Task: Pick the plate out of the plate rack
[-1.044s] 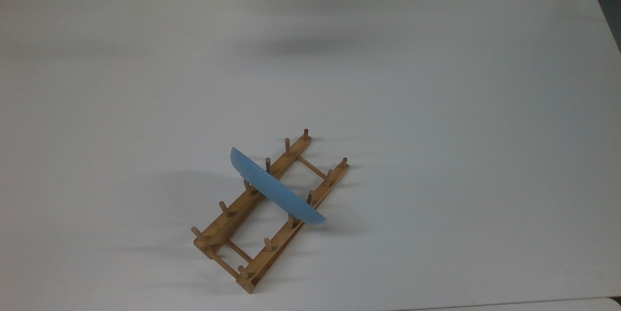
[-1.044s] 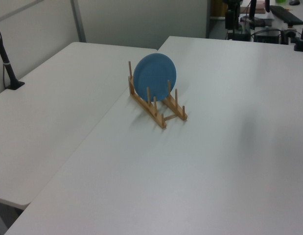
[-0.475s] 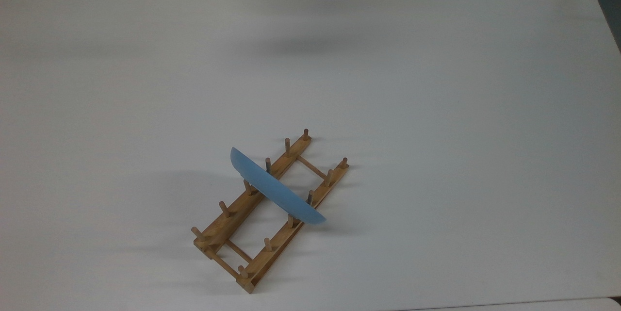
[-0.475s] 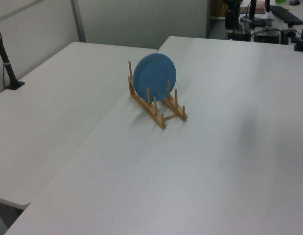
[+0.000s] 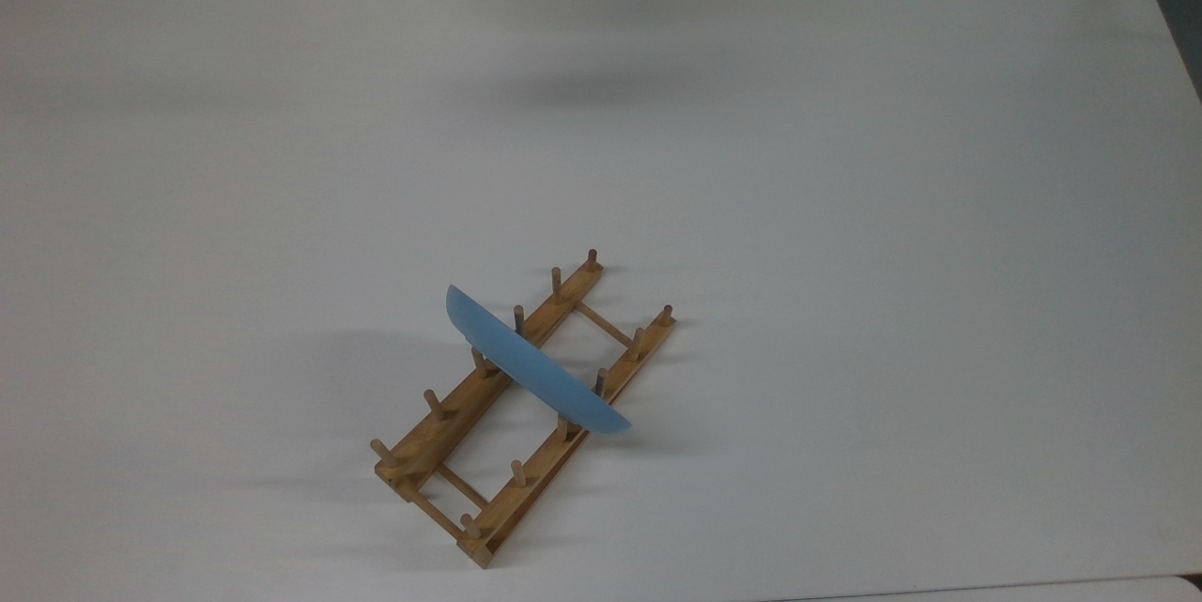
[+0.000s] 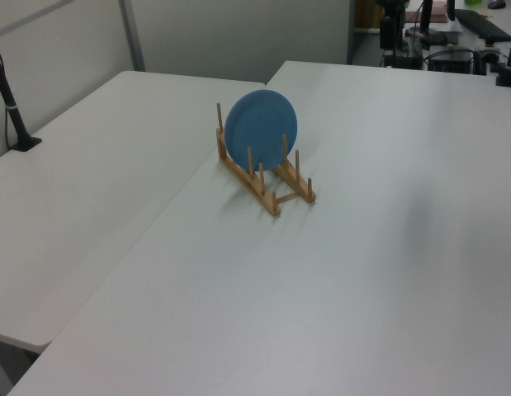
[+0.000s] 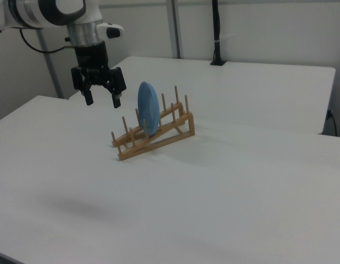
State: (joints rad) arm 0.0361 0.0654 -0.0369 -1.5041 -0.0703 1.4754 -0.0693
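Hanging above the counter [image 7: 241, 181] at the right view's left, my gripper [image 7: 101, 101] has its fingers spread apart, holding nothing, well short of the plate [image 7: 148, 109]. I see the plate on edge in the rack [image 7: 159, 135], between middle pegs. Compared with a second ago, plate [image 5: 531, 364] and rack [image 5: 441, 438] haven't shifted in the top view.

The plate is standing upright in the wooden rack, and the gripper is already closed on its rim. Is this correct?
Not quite. The plate does stand upright in the plate rack, but the gripper is not closed on its rim. In the right view it hangs open in the air to the right view's left of the plate, apart from it.
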